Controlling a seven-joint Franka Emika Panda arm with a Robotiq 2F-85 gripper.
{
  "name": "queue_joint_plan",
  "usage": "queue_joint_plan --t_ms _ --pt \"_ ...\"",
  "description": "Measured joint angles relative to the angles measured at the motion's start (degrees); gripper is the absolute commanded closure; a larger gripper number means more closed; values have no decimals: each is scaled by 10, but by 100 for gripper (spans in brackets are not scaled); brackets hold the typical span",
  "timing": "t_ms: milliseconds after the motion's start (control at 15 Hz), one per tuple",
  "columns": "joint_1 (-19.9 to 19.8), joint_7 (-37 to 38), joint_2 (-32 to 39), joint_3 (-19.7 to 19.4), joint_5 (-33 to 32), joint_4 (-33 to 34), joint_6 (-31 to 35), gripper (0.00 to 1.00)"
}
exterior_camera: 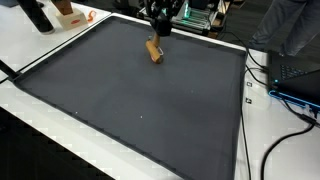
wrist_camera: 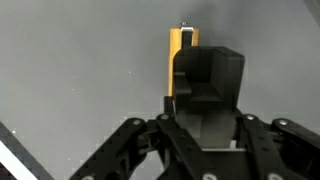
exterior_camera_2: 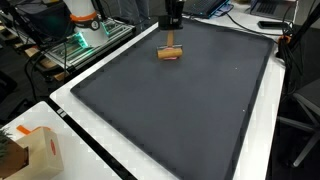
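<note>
The wooden roller [exterior_camera: 154, 50] is held above the dark mat [exterior_camera: 130, 100], close to the mat's far edge in both exterior views. It is seen as a short brown-orange piece with its handle standing up. In the wrist view the roller [wrist_camera: 179, 55] appears as a narrow yellow-orange bar, and its right side is hidden behind a dark finger of the gripper.

The gripper [exterior_camera: 160, 28] is positioned directly above the roller and is pointed down at it [exterior_camera_2: 172, 24]. In the wrist view the gripper [wrist_camera: 205, 85] fills the lower middle of the frame, with its black linkages spread out toward the bottom edge. The gripper is clenched on the roller's handle. The roller is lifted clear of the mat.

The mat is laid on a white counter [exterior_camera: 265, 140], and most of the counter's top is covered by it. The mat's surface [exterior_camera_2: 190, 110] is shown as plain dark grey.

Black cables [exterior_camera: 285, 125] are draped across the counter beside the mat. A cardboard box [exterior_camera_2: 35, 150] is placed on the counter at a near corner, well apart from the roller.
</note>
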Motion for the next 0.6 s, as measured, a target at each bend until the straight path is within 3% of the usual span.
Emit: queue_joint_plan --t_ms 267,600 --pt "-16 45 3 -2 -86 -11 -4 77" --pt "-29 52 -5 -11 -105 -30 -12 77"
